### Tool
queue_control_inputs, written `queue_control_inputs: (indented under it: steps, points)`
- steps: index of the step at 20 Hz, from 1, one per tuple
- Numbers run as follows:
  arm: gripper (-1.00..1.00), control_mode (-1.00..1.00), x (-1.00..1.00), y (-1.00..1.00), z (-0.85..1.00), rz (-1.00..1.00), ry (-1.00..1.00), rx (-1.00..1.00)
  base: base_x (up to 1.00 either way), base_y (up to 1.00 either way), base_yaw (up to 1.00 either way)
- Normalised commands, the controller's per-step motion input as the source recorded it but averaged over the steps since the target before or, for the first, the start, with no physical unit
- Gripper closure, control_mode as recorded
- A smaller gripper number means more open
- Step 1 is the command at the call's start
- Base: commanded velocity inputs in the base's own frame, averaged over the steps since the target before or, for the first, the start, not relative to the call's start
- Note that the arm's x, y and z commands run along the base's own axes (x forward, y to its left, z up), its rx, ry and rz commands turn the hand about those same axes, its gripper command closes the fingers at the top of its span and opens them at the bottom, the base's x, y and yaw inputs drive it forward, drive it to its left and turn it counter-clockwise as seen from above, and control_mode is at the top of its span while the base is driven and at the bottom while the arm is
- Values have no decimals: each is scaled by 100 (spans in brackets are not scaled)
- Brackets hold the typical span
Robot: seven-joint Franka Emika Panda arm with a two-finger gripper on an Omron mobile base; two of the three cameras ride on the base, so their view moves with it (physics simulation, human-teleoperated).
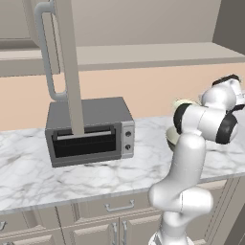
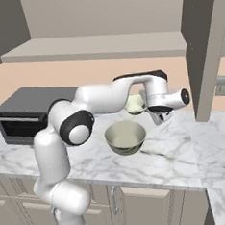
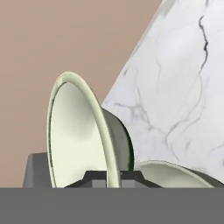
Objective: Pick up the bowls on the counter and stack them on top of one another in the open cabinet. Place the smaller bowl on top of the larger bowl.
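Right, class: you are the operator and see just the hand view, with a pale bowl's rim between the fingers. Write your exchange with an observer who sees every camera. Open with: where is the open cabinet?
Observer: In the right base view the cabinet door stands open to the right of the arm.
Operator: Which bowl am I holding?
Observer: The smaller bowl. The larger bowl sits upright on the counter, nearer the base.
Operator: Anything else on that counter?
Observer: A grey toaster oven, off to the arm's left.
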Motion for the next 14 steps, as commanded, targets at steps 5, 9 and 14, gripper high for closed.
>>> queue_control_inputs:
  steps: [5,9,14]
  points:
    - [100,-100,-38,0,20,0,3,0,0,0,0]
    - [100,-100,-57,1,1,0,0,0,0,0,0]
    - [100,-100,-65,12,0,0,0,0,0,0,0]
